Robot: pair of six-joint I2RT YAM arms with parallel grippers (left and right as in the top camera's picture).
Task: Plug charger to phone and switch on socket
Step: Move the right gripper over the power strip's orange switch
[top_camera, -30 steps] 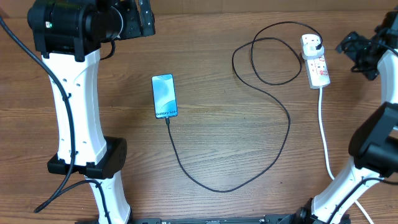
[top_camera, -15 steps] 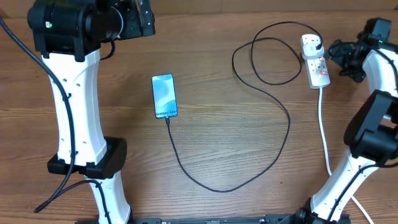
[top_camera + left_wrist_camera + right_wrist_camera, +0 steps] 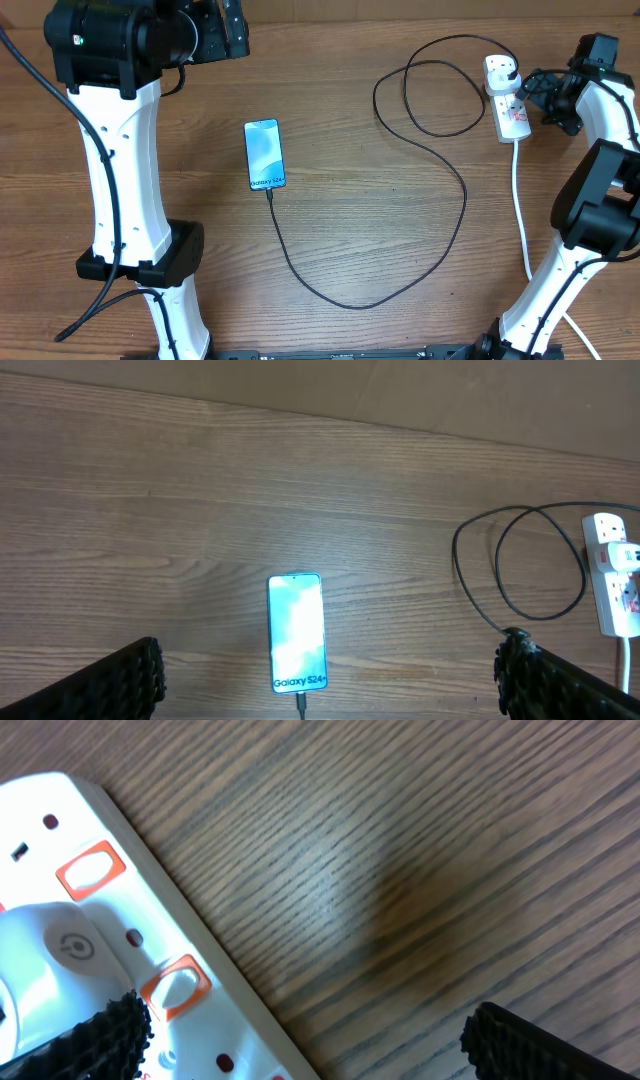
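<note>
The phone (image 3: 265, 153) lies flat, screen lit, with "Galaxy S24+" at its near edge. The charger's thin black cable (image 3: 350, 301) is plugged into that edge, loops across the table and ends at a plug (image 3: 500, 68) seated in the socket (image 3: 512, 110), a white strip with red markings. My right gripper (image 3: 535, 95) is open beside the strip's right side. In the right wrist view (image 3: 310, 1030), one finger is over the strip (image 3: 100, 910), near an orange-rimmed switch (image 3: 175, 985). My left gripper (image 3: 332, 660) is open, high above the phone (image 3: 296, 625).
The socket's thick white lead (image 3: 522, 210) runs down the right side toward the right arm's base. The left arm's white column (image 3: 120, 170) stands left of the phone. The charger cable forms a double loop (image 3: 430, 95) left of the socket.
My right gripper has moved left from the table's right edge to the socket's side. The left arm, phone and cable have not moved.
</note>
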